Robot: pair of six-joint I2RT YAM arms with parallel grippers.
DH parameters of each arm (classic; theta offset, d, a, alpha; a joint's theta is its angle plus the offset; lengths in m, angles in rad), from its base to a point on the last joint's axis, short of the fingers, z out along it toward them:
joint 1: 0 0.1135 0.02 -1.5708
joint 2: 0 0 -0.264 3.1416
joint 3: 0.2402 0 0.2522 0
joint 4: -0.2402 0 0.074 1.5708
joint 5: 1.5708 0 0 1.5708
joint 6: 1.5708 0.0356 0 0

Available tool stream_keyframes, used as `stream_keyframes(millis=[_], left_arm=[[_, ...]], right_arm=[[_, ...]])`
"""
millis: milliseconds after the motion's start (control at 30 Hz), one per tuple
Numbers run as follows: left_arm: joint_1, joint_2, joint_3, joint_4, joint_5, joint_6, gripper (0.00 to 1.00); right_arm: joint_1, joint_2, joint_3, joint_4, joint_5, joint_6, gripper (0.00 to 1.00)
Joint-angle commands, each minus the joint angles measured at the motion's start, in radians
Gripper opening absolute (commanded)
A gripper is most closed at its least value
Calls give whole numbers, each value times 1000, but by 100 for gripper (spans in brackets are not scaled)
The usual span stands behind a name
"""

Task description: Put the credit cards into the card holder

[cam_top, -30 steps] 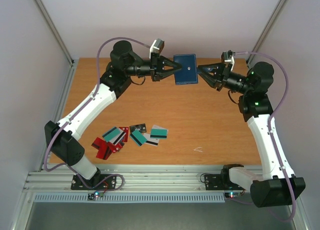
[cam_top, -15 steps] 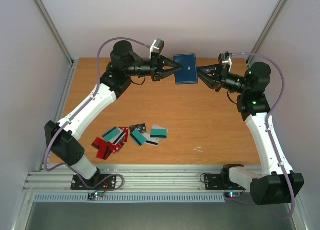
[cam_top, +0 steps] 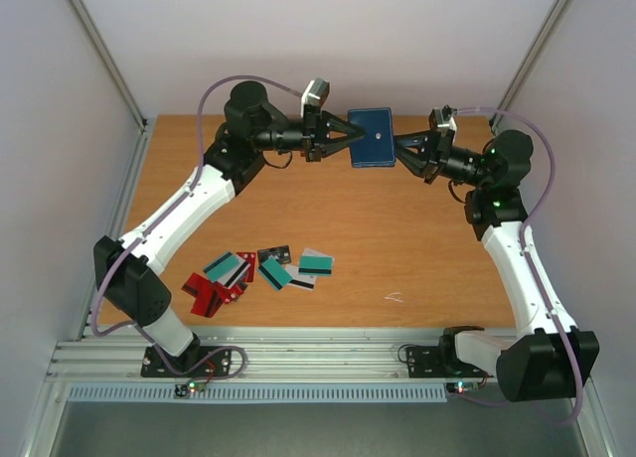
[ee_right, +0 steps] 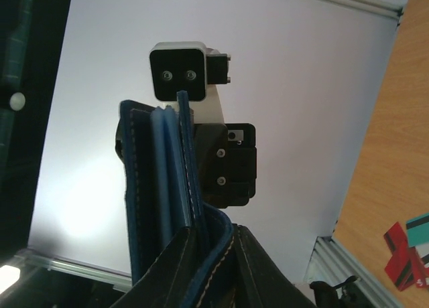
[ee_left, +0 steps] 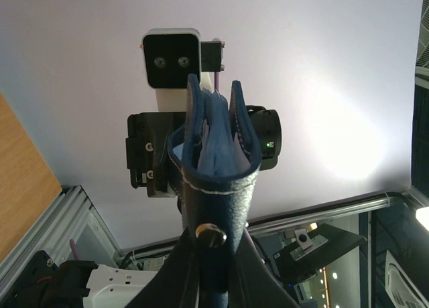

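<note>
The dark navy card holder (cam_top: pixel 372 137) hangs in the air over the back of the table, stretched between both grippers. My left gripper (cam_top: pixel 348 137) is shut on its left edge; in the left wrist view the holder (ee_left: pixel 214 161) rises from between the fingers (ee_left: pixel 214 254), its snap facing the camera. My right gripper (cam_top: pixel 397 142) is closing on one flap at the holder's right edge (ee_right: pixel 161 174), fingers on either side (ee_right: pixel 224 244). The credit cards (cam_top: pixel 260 270), red, teal, white and dark, lie in a loose pile on the table at the front left, also seen in the right wrist view (ee_right: pixel 407 248).
A small white scrap (cam_top: pixel 395 297) lies on the wooden table (cam_top: pixel 417 248) at the front right. A metal rail (cam_top: pixel 318 353) runs along the near edge with both arm bases. Slanted frame posts (cam_top: pixel 104 50) stand at the back corners.
My right gripper has closed further on a flap at the card holder's right edge. The left gripper has kept its hold; the holder shifted slightly right.
</note>
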Motion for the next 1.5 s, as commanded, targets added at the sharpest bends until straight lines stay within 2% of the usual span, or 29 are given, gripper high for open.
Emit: stream_keyframes(millis=[0,267,367,467,567,667,733,867,967,1133,1300,1467], left_arm=[[-10,13,16,68,10,-5,0],[-14,37,-8,73,13,5,0],[-14,50,-33,82,14,13,4],[-12,68,-46,71,16,28,19],[1,88,-71,40,22,67,38],[35,91,-130,31,28,109,54],[60,86,-166,-16,32,151,65],[113,79,-212,-268,5,338,89],[139,72,-209,-534,-74,544,99],[142,52,-215,-709,-170,759,100],[124,36,-165,-820,-323,843,99],[52,86,-71,-925,-475,885,99]], right_arm=[[-2,11,-36,142,-35,94,14],[0,9,-39,35,-62,11,6],[1,4,-34,-60,-67,-60,1],[1,-7,1,-264,-57,-212,1],[1,-2,77,-615,-27,-433,1],[1,15,147,-878,25,-621,1],[3,23,162,-963,55,-687,1],[13,38,165,-1056,114,-743,1],[37,66,188,-1145,192,-804,1],[114,129,196,-1196,338,-846,1],[232,213,253,-1262,542,-897,1],[283,288,283,-1251,659,-906,1]])
